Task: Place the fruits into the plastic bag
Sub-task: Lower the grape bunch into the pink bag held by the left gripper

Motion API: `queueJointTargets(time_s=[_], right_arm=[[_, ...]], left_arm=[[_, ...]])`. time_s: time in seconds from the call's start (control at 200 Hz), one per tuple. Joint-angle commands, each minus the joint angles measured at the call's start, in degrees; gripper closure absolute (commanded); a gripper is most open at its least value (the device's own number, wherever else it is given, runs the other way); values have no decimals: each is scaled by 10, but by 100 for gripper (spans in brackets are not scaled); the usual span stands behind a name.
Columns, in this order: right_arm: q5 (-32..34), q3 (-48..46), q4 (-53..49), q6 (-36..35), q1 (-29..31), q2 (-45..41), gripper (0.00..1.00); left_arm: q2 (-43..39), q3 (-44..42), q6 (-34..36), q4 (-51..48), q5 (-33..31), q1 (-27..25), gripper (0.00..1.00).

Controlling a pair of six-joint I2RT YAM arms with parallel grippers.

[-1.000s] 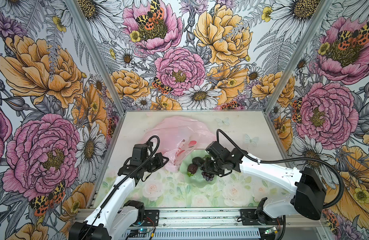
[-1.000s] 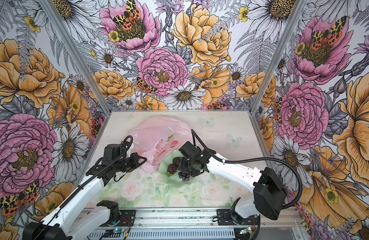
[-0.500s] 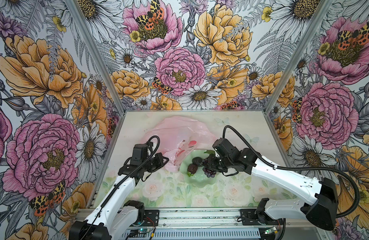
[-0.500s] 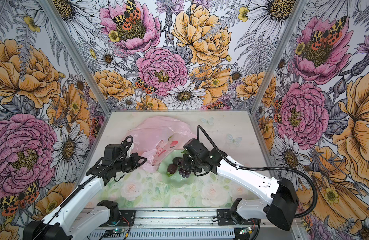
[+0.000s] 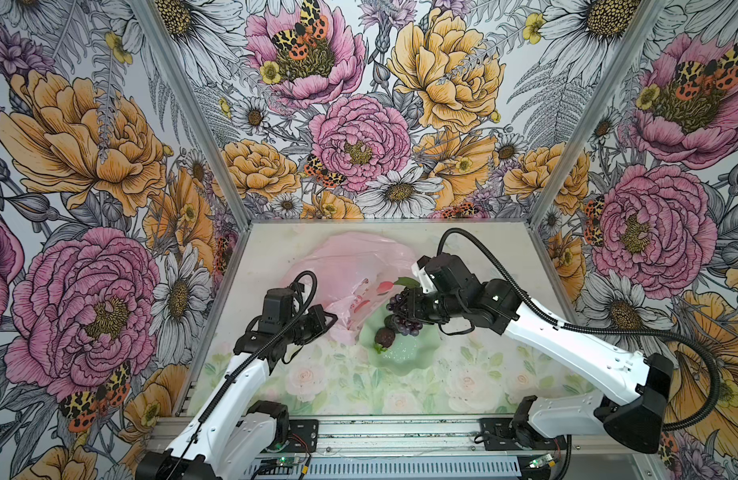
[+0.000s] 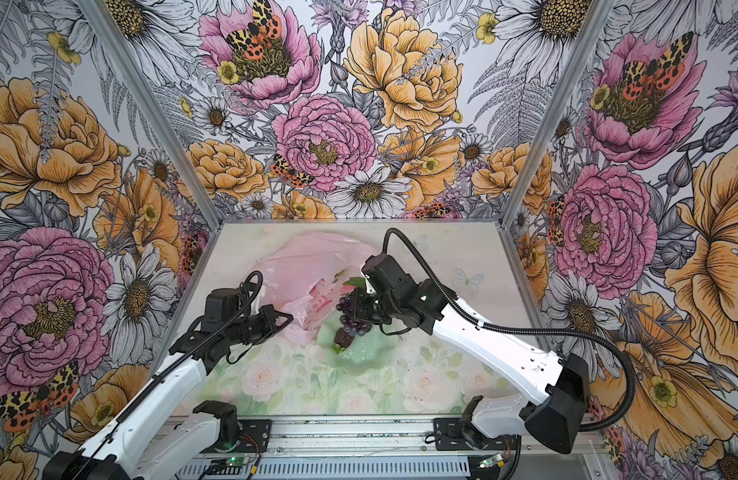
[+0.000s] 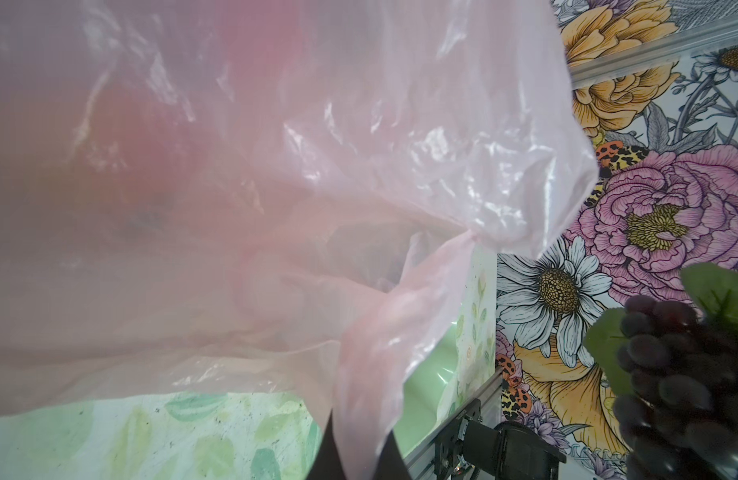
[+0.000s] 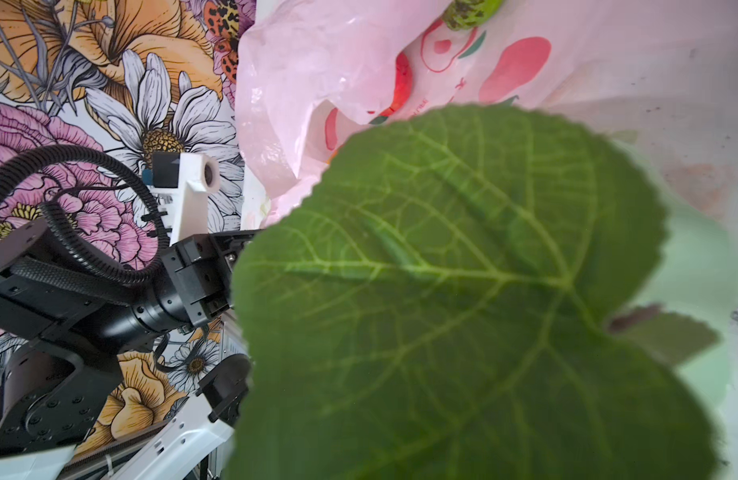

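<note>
A blackish lump point(image 5: 384, 336) sits in the green dish point(image 5: 404, 358). Just beyond, the left gripper point(image 5: 333, 321) pinches the near edge of the plastic bag point(image 5: 350, 266), while the right gripper point(image 5: 409, 305) clamps the grape bunch point(image 5: 405, 326) above the dish's far rim, beside the bag's mouth

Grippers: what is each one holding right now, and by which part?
Right gripper grips the grape bunch at its upper end beside the leaf. Left gripper pinches the plastic bag by a bunched strip at its mouth.
</note>
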Motion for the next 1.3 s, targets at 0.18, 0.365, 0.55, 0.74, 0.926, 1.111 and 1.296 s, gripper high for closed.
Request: queueJointTargets(time_s=[0.18, 0.365, 0.55, 0.74, 0.926, 1.111, 1.296], right_arm=[[-87, 67, 7, -58, -7, 72, 73], [-136, 91, 7, -77, -10, 117, 73], [-215, 119, 8, -98, -13, 171, 73], [-303, 144, 8, -114, -16, 233, 73], [-352, 173, 8, -120, -20, 286, 73], [-385, 202, 8, -116, -30, 326, 73], [-404, 241, 7, -104, -64, 374, 73]], left_arm=[[-47, 36, -29, -27, -30, -1, 100], [-82, 44, -44, -42, -57, -9, 100], [-102, 40, -39, -58, -73, -16, 100], [-115, 42, -18, -73, -84, -31, 100], [-121, 42, -4, -82, -90, -33, 100], [-112, 48, 10, -83, -88, -34, 100], [-114, 60, 50, -111, -84, -36, 100]])
